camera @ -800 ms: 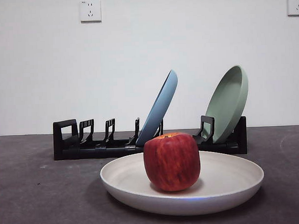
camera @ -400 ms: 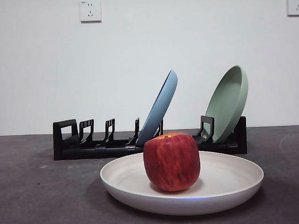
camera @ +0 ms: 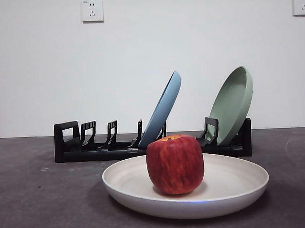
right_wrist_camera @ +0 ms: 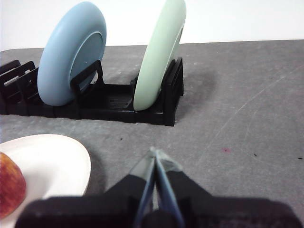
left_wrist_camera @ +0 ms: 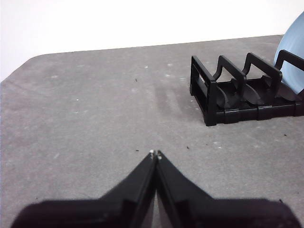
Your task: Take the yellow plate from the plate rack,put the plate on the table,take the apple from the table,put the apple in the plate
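We see the apple (camera: 175, 164) sitting upright in the yellow plate (camera: 235, 188), which lies flat on the table (camera: 35, 198) just in front of the plate rack (camera: 73, 147). A blue plate (camera: 165, 108) and a pale green plate (camera: 235, 103) lean in the rack. Our left gripper (left_wrist_camera: 155, 154) and right gripper (right_wrist_camera: 154, 153) both have their jaws closed together, holding nothing, above bare table.

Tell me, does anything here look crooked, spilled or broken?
Nothing stands out. The red apple sits upright in the wide cream plate, which lies flat on the dark grey table. The blue plate and pale green plate lean in the black slotted rack.
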Tool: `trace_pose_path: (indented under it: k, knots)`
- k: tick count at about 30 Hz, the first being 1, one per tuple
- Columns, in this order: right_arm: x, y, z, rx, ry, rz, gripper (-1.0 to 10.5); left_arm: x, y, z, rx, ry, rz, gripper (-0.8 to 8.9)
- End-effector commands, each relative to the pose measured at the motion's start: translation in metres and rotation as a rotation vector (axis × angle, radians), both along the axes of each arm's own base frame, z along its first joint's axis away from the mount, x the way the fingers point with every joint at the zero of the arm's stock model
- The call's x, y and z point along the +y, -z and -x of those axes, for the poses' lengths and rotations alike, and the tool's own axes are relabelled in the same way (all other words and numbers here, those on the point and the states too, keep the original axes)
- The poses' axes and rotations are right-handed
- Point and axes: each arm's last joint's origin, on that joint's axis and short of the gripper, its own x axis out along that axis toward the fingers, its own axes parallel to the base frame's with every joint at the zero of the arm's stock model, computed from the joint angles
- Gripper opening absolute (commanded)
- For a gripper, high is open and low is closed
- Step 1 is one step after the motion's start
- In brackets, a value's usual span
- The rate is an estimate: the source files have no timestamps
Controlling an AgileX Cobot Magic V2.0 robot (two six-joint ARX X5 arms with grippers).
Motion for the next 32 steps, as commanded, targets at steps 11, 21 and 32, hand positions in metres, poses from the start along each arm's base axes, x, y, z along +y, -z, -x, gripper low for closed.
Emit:
trace_pose_path:
  k: [11,21,32]
  knots:
    - [-0.0005,0.0045,-0.0005,0.025,0.023,-0.012,0.0,0.0001,0.0044,-0.0006,0.007,0.005,-0.010,-0.03]
    - [-0.0005,0.0045,-0.0005,0.025,0.023,-0.012,0.0,0.0001,0.0044,-0.0006,0.007,0.005,-0.010,-0.03]
    - [-0.0005,0.0045,-0.0005,0.025,0.023,-0.012,0.0,0.0001,0.0044,-0.0006,0.007,0.005,-0.010,-0.03]
